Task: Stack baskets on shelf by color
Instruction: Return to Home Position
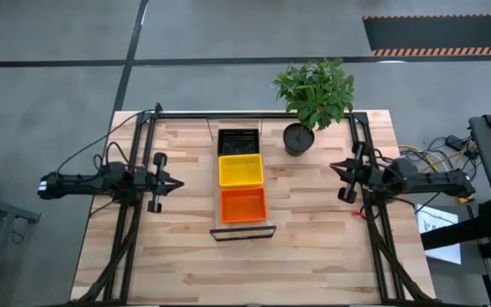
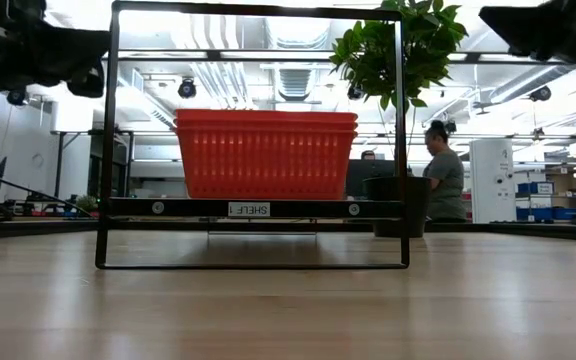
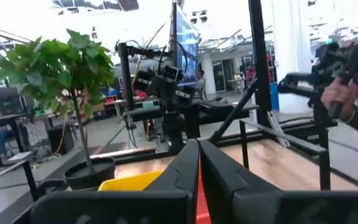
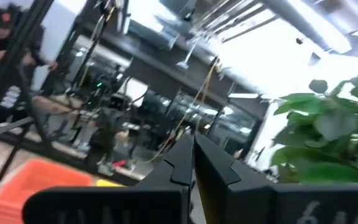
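Baskets stand in a row on the shelf at the table's middle: a black basket farthest, a yellow basket in the middle, a stack of red baskets nearest. In the low view the red stack rests on the shelf's panel inside the black frame. My left gripper is shut, pulled back at the table's left side, level with the yellow basket. My right gripper is shut at the table's right side. Both hold nothing.
A potted plant in a black pot stands at the back right, next to the black basket. Black frame rails run along both table sides. Bare wood lies in front of the shelf. A person stands beyond the table.
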